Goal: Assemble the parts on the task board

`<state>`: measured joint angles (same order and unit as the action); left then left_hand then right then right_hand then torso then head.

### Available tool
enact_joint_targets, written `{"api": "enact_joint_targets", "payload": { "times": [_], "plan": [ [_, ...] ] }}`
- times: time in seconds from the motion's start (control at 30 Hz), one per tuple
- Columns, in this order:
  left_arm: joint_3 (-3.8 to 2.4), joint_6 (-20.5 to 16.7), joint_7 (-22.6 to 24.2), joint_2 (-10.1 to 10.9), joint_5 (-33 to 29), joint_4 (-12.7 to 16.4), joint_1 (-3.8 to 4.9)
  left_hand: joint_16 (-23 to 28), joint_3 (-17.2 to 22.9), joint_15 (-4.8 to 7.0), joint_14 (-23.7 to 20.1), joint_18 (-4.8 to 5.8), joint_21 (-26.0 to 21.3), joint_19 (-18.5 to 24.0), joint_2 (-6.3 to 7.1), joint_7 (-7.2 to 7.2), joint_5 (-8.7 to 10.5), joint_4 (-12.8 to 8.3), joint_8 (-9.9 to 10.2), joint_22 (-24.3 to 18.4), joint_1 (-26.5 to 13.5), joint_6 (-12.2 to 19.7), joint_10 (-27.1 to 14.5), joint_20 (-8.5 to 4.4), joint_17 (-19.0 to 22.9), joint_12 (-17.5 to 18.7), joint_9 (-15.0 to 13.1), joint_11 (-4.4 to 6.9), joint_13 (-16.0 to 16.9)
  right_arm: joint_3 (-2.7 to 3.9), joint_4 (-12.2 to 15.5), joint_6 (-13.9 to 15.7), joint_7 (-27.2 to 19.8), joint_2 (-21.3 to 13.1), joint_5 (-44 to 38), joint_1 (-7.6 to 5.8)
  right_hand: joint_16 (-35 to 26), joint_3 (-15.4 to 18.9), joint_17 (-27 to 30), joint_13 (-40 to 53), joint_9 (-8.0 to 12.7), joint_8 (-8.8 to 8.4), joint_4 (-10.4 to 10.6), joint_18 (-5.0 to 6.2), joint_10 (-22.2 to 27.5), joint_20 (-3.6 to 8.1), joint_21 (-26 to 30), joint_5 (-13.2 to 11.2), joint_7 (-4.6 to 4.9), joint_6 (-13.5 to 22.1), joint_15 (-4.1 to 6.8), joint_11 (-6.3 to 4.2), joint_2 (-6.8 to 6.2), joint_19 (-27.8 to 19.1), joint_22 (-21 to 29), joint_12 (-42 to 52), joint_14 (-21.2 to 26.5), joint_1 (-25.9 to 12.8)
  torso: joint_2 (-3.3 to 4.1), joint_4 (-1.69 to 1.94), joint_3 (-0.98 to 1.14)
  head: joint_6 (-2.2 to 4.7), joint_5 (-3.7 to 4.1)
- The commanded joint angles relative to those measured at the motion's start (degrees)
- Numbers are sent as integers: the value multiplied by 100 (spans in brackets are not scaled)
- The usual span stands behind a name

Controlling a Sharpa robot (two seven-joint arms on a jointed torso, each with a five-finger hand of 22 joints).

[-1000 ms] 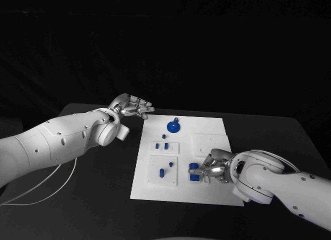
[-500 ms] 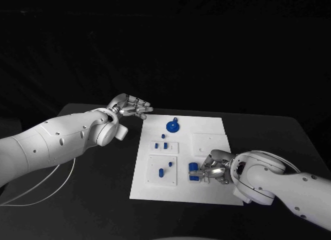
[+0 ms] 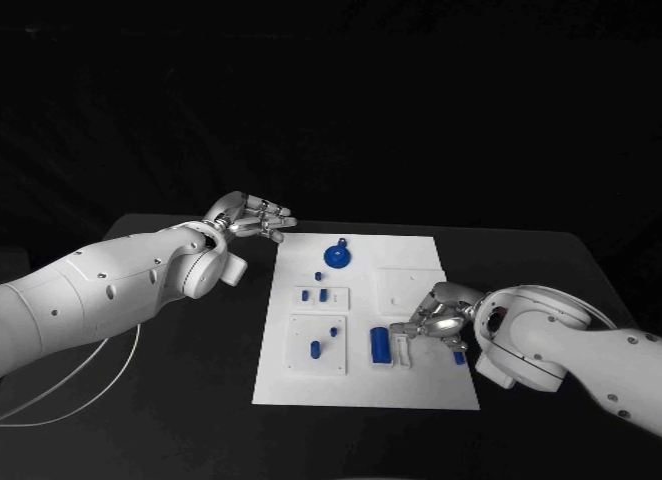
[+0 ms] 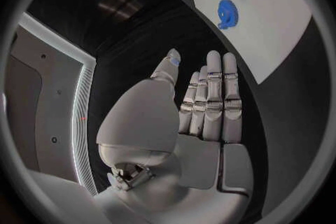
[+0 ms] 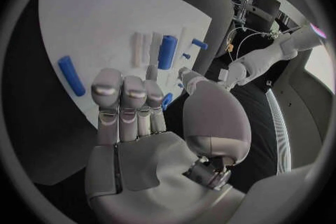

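Note:
The white task board (image 3: 418, 385) lies mid-table, also seen as board (image 5: 91, 22) and board (image 4: 280, 28). On it are a blue gear (image 3: 338, 255), two small blue blocks (image 3: 314, 294), short pegs (image 3: 314, 350) and a blue cylinder (image 3: 379, 345) beside white slots. My right hand (image 3: 436, 323) hovers at the board's right side, just right of that cylinder (image 5: 167, 51); its fingers are curled. A small blue bit (image 5: 167, 101) shows between thumb and fingers; whether it is pinched is unclear. Another blue cylinder (image 3: 458, 357) lies under the wrist. My left hand (image 3: 253, 215) is flat and holds nothing, off the board's far left corner.
The black table (image 3: 201, 330) surrounds the board. A white cable (image 3: 122, 365) runs along the left arm over the table's left part. The gear (image 4: 227, 11) lies on the board edge nearest my left hand (image 4: 203, 95).
The camera has shifted a little. My right hand has drawn back to the right from the blue cylinder, which now lies uncovered. The left hand stays where it was.

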<state>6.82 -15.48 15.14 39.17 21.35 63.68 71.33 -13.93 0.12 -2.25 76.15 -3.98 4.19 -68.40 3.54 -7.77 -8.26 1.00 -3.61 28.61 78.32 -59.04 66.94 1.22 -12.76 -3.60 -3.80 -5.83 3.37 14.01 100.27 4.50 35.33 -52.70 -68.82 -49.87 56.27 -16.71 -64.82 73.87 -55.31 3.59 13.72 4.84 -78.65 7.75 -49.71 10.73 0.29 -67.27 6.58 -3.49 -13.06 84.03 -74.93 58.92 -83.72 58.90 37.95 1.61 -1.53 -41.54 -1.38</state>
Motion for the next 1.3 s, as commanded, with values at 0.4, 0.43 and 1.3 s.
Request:
{"api": "enact_joint_targets", "payload": {
  "times": [0.4,0.43,1.3],
  "plan": [
    [-5,-60,75,17,-348,163,-1,-22,-5,1,-13,99,39,-50,-15,-1,-6,12,-3,-8,-29,-31,8,-7,-11,-14,-1,11,8,167,-445,-691,-271,-389,28,-269,44,-10,3,5,101,15,-377,-41,-46,8,-40,303,-32,-82,8,-30,100,330,-126,-3,-14,166,-3,3,1,-49,182],
    [-5,-58,74,16,-350,163,-1,-22,-5,1,-13,99,39,-50,-15,-1,-6,12,-3,-8,-29,-31,8,-7,-11,-14,-1,11,8,168,-462,-756,-251,-416,-13,-273,44,-15,4,5,94,16,-395,-44,-46,8,-41,312,-34,-86,9,-31,101,330,-127,-4,-13,178,-3,1,4,-53,184],
    [-4,13,28,36,-484,205,-25,-21,-22,-4,-20,99,38,-47,-19,-7,0,14,-1,-13,-48,1,-4,-3,-9,-15,0,6,8,135,-486,-1684,138,-649,-790,-14,-59,-351,34,-86,-297,13,-447,-70,3,22,124,-256,-65,-153,17,-44,50,324,-107,-177,-4,-54,-5,-1,3,-134,239]
  ]
}}
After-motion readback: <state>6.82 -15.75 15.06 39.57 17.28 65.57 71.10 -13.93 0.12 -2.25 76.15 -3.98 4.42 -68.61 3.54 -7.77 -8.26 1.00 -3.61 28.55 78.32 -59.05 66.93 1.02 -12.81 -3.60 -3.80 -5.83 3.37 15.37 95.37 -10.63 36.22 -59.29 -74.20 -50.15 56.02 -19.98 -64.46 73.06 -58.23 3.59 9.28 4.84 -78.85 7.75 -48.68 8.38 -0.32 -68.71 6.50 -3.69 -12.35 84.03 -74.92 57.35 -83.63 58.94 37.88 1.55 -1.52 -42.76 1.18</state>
